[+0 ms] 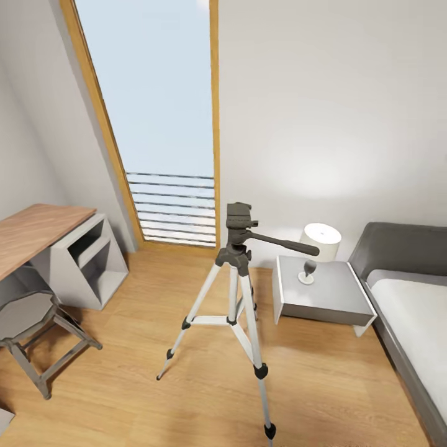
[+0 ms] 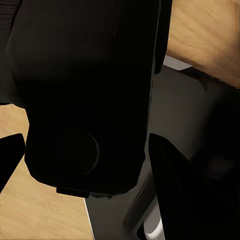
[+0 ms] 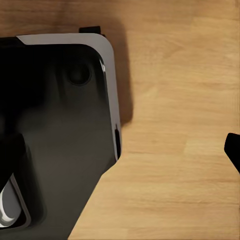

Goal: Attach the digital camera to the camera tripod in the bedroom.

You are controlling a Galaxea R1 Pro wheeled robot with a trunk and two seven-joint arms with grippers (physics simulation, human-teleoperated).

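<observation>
A black camera [image 2: 85, 100] sits between the left gripper's [image 2: 82, 162] fingers, apparently pinched. The right gripper's spread I cannot tell. The tripod [image 1: 239, 292] stands on the floor [image 1: 124, 397] ahead, its head bare: mounting remains.

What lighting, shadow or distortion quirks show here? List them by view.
Head view: wide-angle lens slants the window frame; lamp throws a glow on the wall; camera tripod sharp. Left wrist view: a near-black mass, little detail. Right wrist view: glossy dark body, soft shadow on the wood floor.
</observation>
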